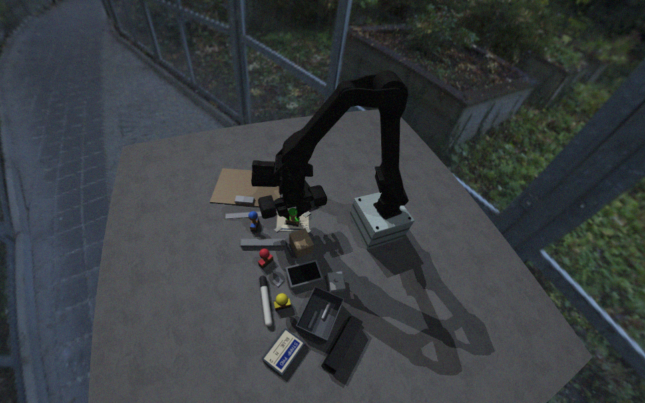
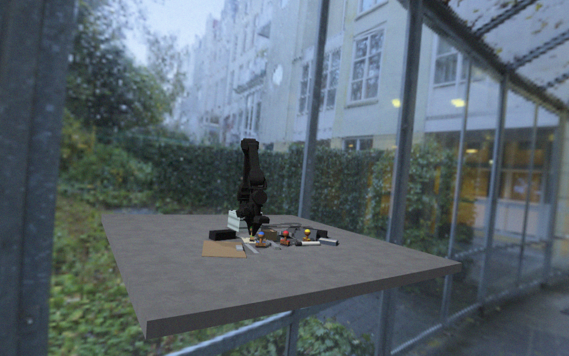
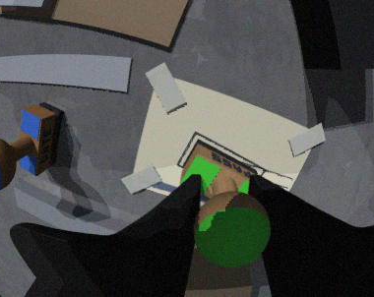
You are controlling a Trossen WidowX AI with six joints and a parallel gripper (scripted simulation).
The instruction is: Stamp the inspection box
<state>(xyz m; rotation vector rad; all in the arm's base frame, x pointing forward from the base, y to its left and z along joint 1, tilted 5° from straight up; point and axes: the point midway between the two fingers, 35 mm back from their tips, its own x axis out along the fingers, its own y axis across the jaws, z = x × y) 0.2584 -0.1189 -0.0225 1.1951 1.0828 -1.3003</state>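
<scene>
My gripper (image 1: pixel 292 209) (image 2: pixel 251 228) (image 3: pixel 225 183) is shut on the PASS stamp (image 1: pixel 292 215) (image 3: pixel 231 236), which has a green knob and a green-marked wooden base. It holds the stamp upright, low over the cream card (image 1: pixel 283 226) (image 3: pixel 251 117), whose corners are taped to the bench. In the wrist view the stamp's base covers most of the inspection box outline (image 3: pixel 187 148). I cannot tell whether the base touches the card. The black ink pad (image 1: pixel 304 273) lies open nearer the front, apart from the gripper.
A blue stamp (image 1: pixel 253 219) (image 3: pixel 29 141) and a red stamp stand left of the card, and a yellow stamp stands in front of it. Around them are a brown box (image 1: pixel 301 242), a cardboard sheet (image 1: pixel 230 186), a white marker (image 1: pixel 265 302), an open grey case (image 1: pixel 320 314) and a stamp-pad carton (image 1: pixel 283 351).
</scene>
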